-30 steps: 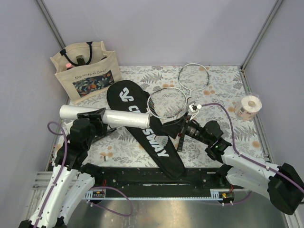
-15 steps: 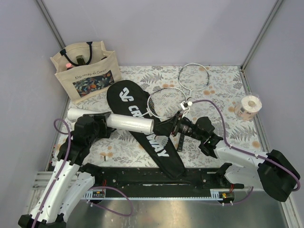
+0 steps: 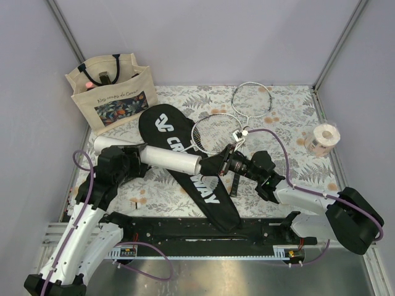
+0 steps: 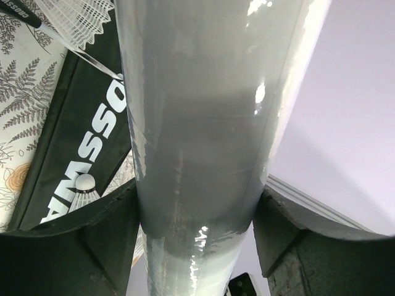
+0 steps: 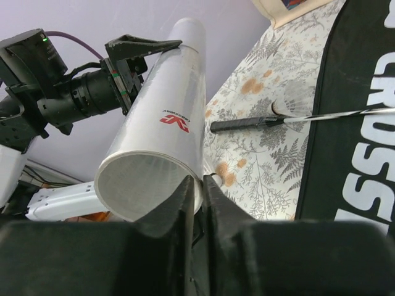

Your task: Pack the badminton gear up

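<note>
The long white tube is held level above the table's left side, its right end over the black CROSSWAY cover. My left gripper is shut round the tube's middle; in the left wrist view the tube fills the space between the jaws of the left gripper. My right gripper meets the tube's open right end. In the right wrist view the right gripper pinches the rim of the tube, one finger inside and one outside. Two white rackets lie beyond.
A beige tote bag stands at the back left. A pale tape roll sits at the right edge. A racket's dark handle lies on the floral mat beside the cover. A shuttlecock rests near the cover's edge.
My right gripper has moved left to the tube's open end and closed on its rim. The left arm has shifted the tube a little to the right and lower.
</note>
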Motion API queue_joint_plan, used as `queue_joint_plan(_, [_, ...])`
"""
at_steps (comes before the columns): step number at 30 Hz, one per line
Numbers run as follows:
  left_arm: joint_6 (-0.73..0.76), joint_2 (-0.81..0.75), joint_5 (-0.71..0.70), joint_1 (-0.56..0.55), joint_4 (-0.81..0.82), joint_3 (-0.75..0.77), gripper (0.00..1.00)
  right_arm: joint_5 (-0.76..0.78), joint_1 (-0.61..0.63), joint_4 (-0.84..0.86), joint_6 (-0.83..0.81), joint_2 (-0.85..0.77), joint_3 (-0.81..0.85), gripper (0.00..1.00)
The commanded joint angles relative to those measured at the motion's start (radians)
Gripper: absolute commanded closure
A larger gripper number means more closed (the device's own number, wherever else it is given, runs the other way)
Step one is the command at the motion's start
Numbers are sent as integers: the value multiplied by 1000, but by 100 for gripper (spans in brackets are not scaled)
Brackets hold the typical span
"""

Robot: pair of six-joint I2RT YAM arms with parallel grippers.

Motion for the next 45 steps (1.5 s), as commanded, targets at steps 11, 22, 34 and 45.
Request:
queue_joint_plan(11, [28,-11,-131,38,40,74,49,186,11,-47,-4,-148,-47,100])
queue_joint_plan(22, [70,58,-38,127,71,62,50,306,9,-267,-33,-341,-65,100])
queue_joint_plan(34, [189,104,36,219,120,68,47,727,6,-836,107,-468,16,100])
queue_joint_plan(45, [423,266,243,354,143,168,46,854,-193,-1330,287,-407,46,100])
